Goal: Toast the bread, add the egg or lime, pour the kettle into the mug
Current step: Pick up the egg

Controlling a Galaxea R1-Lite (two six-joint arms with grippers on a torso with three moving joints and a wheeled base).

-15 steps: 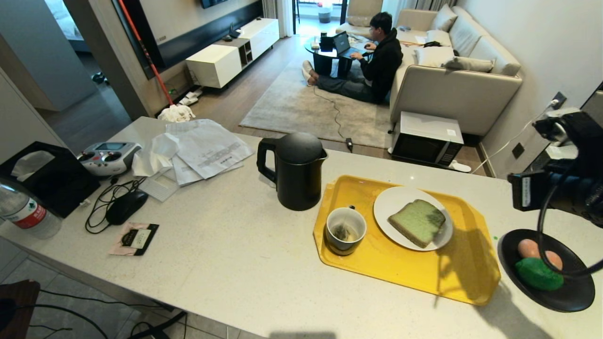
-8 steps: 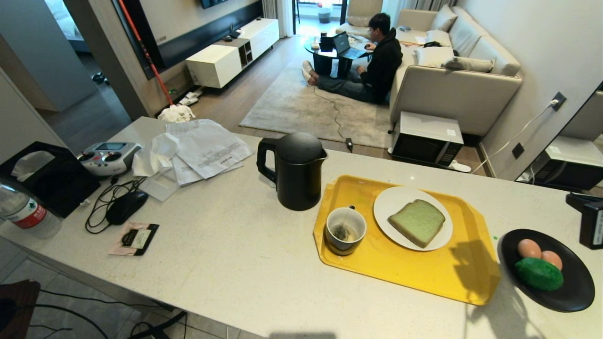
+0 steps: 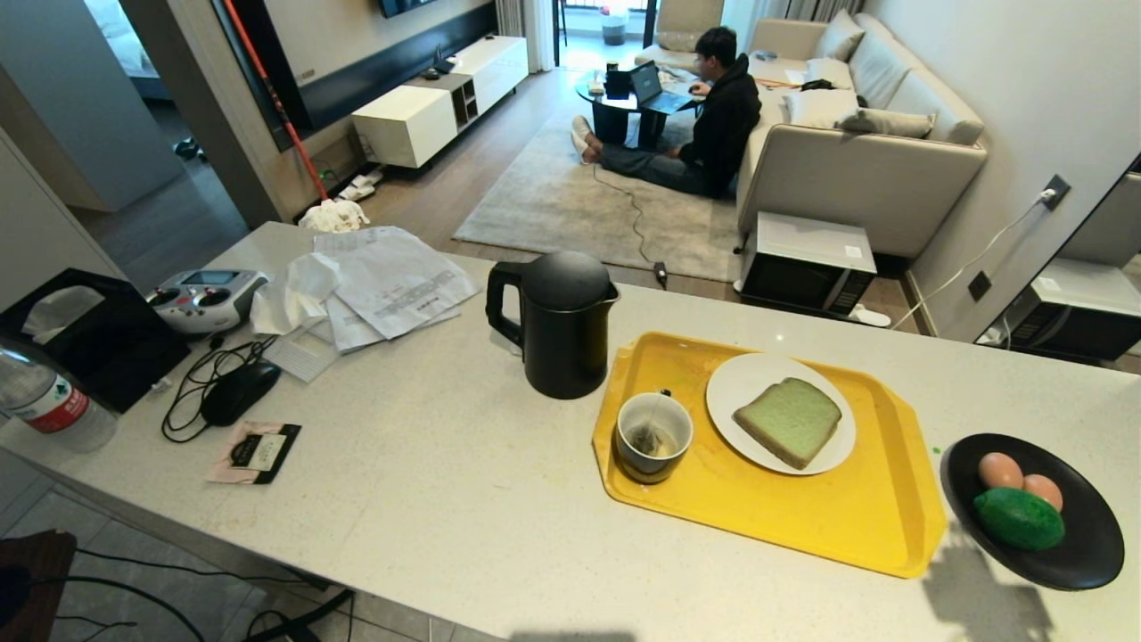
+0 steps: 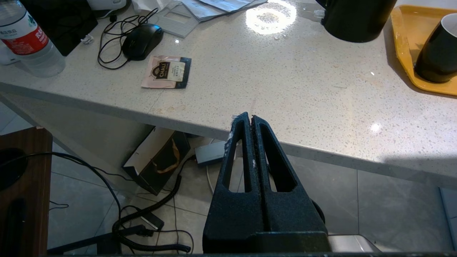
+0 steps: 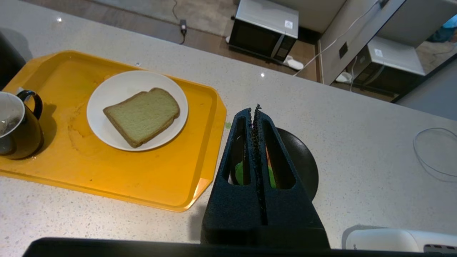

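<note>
Kettle: the tall matte black electric kettle (image 3: 554, 321) stands upright on the pale speckled stone surface (image 3: 428, 481), just beside the yellow plastic tray (image 3: 856, 526), at the tray's 10 o'clock.
Mug: the short dark glossy mug with a white inside (image 3: 653, 437) sits in the tray's near-left corner with a tea bag inside.
Bread: the square pale green slice with a brown crust (image 3: 788, 421) lies flat on the round white plate (image 3: 740, 379), at 3 o'clock from the mug.
Lime: the bright green bumpy oval fruit (image 3: 1018, 519) rests in the round black dish (image 3: 1087, 553), off the tray at its 3 o'clock.
Eggs: two pinkish-brown eggs (image 3: 1000, 470) touch each other at the lime's 12 o'clock.
Left tool (image 4: 249, 119): fingers pressed together, empty, just beyond the surface's near edge.
Right tool (image 5: 255, 110): fingers pressed together, empty, raised on the near side of the black dish.
</note>
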